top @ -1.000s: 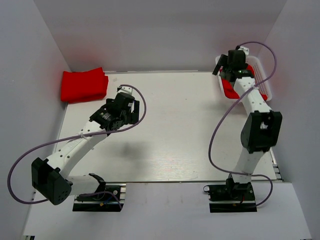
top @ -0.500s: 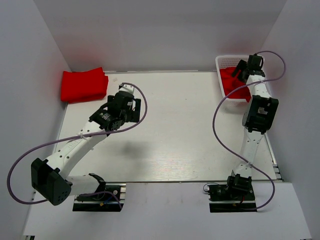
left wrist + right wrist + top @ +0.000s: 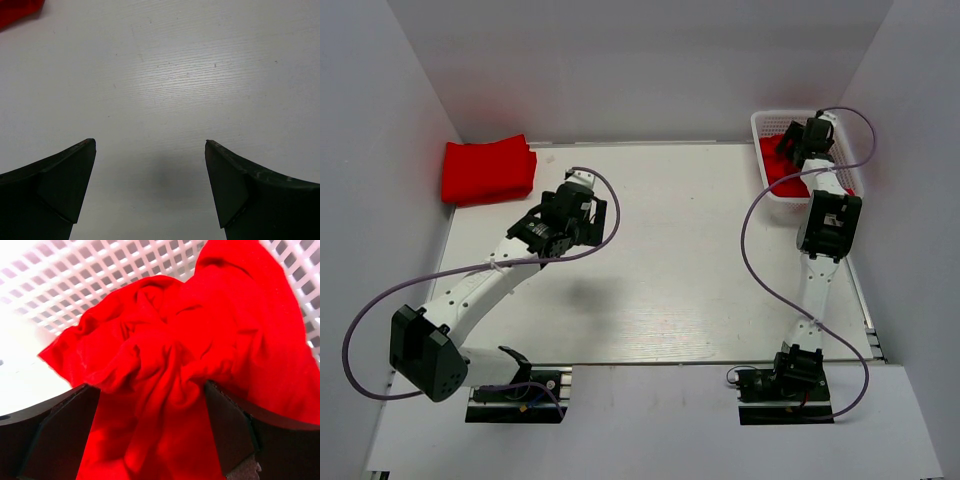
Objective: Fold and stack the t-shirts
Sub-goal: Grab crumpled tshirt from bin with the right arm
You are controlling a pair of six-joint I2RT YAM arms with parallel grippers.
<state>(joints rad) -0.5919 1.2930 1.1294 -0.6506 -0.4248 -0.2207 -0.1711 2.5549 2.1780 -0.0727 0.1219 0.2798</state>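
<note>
One red t-shirt (image 3: 488,171) lies folded at the table's back left corner; its edge (image 3: 17,10) shows at the top left of the left wrist view. A second red t-shirt (image 3: 780,168) sits crumpled in the white mesh basket (image 3: 772,122) at the back right. My right gripper (image 3: 796,142) reaches down into that basket. Its jaws stand open (image 3: 150,390) on either side of a bunched ridge of the red cloth (image 3: 165,340). My left gripper (image 3: 594,222) hovers open over bare table (image 3: 150,145) with nothing between its fingers.
White walls close in the table at the back and both sides. The basket's mesh wall (image 3: 100,270) rises just behind the crumpled shirt. Purple cables loop off both arms.
The right arm has stretched out straight to the basket and its gripper has dropped into the crumpled shirt. The left gripper has drifted slightly right over the table.
</note>
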